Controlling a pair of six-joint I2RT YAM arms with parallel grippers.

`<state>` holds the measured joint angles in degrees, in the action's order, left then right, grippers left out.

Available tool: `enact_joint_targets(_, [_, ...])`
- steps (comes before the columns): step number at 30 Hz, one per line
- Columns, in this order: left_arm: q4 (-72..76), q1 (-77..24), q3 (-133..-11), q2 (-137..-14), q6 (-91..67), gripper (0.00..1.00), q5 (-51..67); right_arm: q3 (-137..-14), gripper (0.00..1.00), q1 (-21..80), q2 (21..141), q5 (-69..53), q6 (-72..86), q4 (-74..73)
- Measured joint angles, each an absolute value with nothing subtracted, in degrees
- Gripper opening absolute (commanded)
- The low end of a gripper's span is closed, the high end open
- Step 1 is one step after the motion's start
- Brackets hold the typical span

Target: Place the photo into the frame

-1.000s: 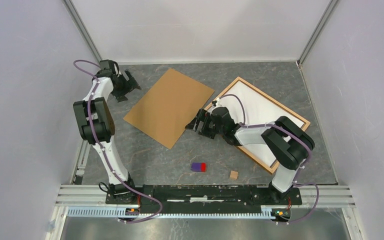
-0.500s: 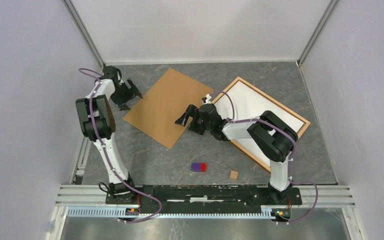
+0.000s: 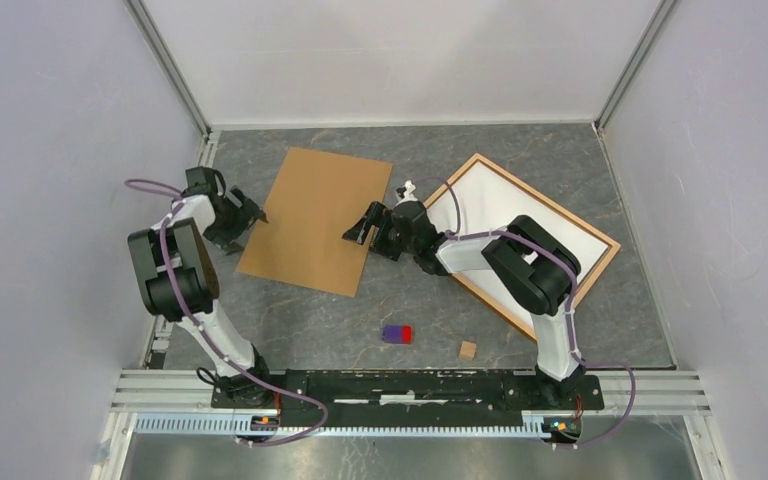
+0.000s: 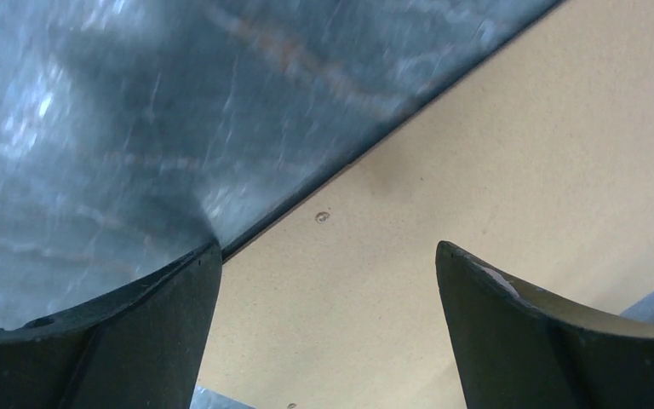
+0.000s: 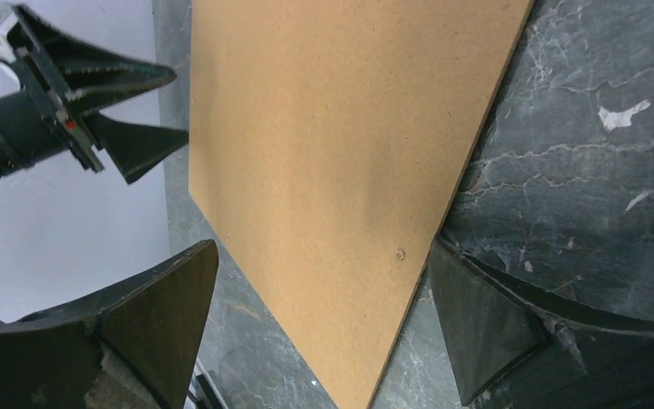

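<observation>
The frame [image 3: 550, 200] lies flat at the right, with a plain white sheet [image 3: 500, 200] inside it. No printed side of the photo shows. A brown backing board [image 3: 315, 220] lies left of the frame. My right gripper [image 3: 360, 228] is open at the board's right edge; in the right wrist view [image 5: 322, 247] the board [image 5: 332, 128] lies between the spread fingers. My left gripper [image 3: 245, 215] is open at the board's left edge. In the left wrist view [image 4: 325, 247] it is wide apart over the board [image 4: 477, 170]. It also shows in the right wrist view [image 5: 179, 102].
A small purple and red block [image 3: 397, 333] and a small wooden cube [image 3: 468, 349] lie near the front. Grey walls close in the marbled table [image 3: 290, 310] on three sides. A metal rail [image 3: 410, 385] runs along the near edge.
The right gripper has moved left and the backing board has turned and slid left with it, away from the frame. The left gripper has come nearer along the board's left edge.
</observation>
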<state>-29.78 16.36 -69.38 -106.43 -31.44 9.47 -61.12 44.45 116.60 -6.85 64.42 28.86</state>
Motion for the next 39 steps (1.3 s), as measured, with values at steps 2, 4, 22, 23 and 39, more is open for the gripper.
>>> enact_joint_targets(2, [-27.4,16.7,-64.3,-102.7,-32.0,1.0,9.2,-61.2,0.98,44.3,116.6,-7.0,63.1,28.9])
enact_joint_targets(4, [-25.9,16.8,-60.5,-99.8,-32.4,1.0,9.1,-61.2,0.98,44.1,116.4,-6.9,61.5,28.8])
enact_joint_targets(22, [-15.5,16.6,-50.0,-92.8,-37.5,1.0,11.4,-58.8,0.98,44.0,105.8,-8.4,56.1,26.1])
enact_joint_targets(23, [-15.4,16.5,-49.9,-92.7,-37.6,1.0,11.5,-58.2,0.98,44.0,104.8,-8.6,56.0,26.4])
enact_joint_targets(39, [-7.2,2.3,-47.4,-93.1,-45.7,1.0,13.5,-38.0,0.98,38.9,94.2,-8.5,53.9,25.1])
